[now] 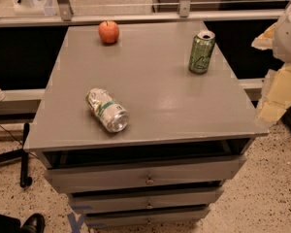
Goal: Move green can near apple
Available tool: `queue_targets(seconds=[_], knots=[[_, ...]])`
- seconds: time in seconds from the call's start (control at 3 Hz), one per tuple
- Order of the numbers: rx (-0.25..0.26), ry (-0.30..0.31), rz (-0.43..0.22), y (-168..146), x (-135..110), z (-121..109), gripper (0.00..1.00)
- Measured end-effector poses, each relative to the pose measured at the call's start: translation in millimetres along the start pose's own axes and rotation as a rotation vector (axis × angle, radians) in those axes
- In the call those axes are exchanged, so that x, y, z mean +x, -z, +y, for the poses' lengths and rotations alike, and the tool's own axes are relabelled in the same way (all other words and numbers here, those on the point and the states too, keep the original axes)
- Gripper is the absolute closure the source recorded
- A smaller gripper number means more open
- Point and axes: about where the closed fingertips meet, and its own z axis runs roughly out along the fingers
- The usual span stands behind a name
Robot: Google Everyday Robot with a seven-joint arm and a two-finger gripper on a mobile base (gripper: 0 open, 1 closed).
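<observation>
The green can [202, 52] stands upright on the right back part of the grey cabinet top [160, 96]. It is olive-green with pale markings and a silver top. The apple [108, 31] is small and red-orange and sits at the back left of the top, far from the can. My gripper [278, 84] shows at the right edge of the camera view as white and pale yellow parts, beside the cabinet's right edge. It is to the right of the green can and apart from it.
A silver-white can with a green band [107, 109] lies on its side at the front left of the top. The cabinet has several drawers [145, 176] below. A metal rail [136, 17] runs behind it. A black shoe [33, 223] is at the bottom left.
</observation>
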Motion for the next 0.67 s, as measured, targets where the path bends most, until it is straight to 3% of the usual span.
queue_targets(seconds=[0.33,0.67], knots=[[0.017,0.004,-0.016,2,0,-3,0.00],[0.052,-0.038,-0.078,-14,18,-22,0.00]])
